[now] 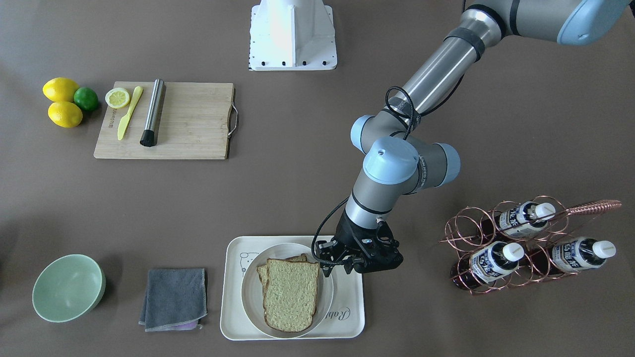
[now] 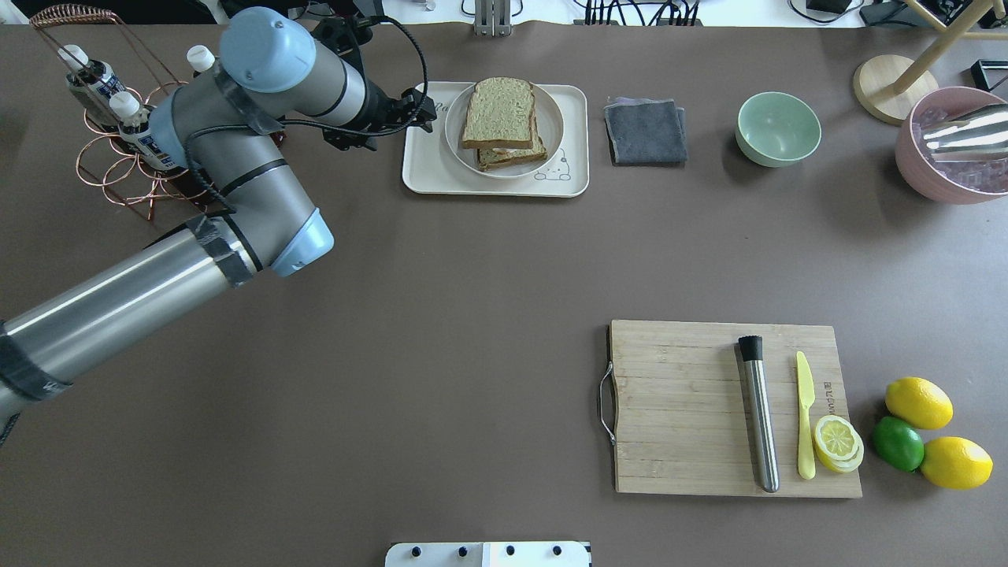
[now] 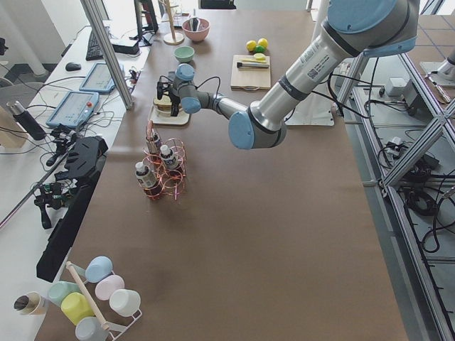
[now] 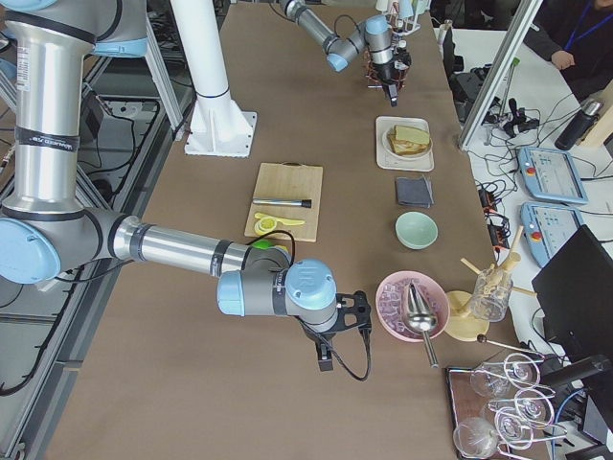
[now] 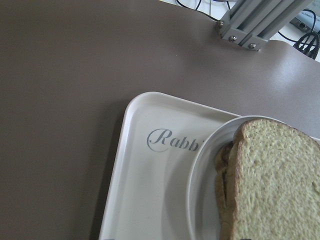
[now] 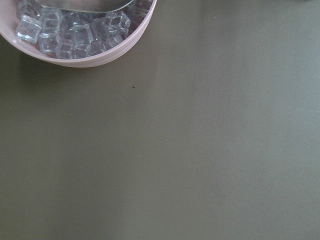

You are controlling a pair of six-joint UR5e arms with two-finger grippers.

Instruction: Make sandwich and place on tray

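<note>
Two claws on my rig, left first: the left gripper [image 1: 338, 268] hangs with its fingers spread and nothing between them, just beside a corner of the sandwich of speckled tan bread slices [image 1: 290, 295]. That sandwich lies on a round white plate [image 1: 250, 302], which sits in the big cream plastic tray [image 1: 347, 325]. My right gripper [image 4: 340, 331] hovers near a pink bowl of ice cubes [image 2: 933, 187]; it is wide open.

The scene is evenly and brightly lit from above. Only a soft shadow is cast beside the tray [image 5: 152, 200], which is rendered sharply in the left wrist view.
</note>
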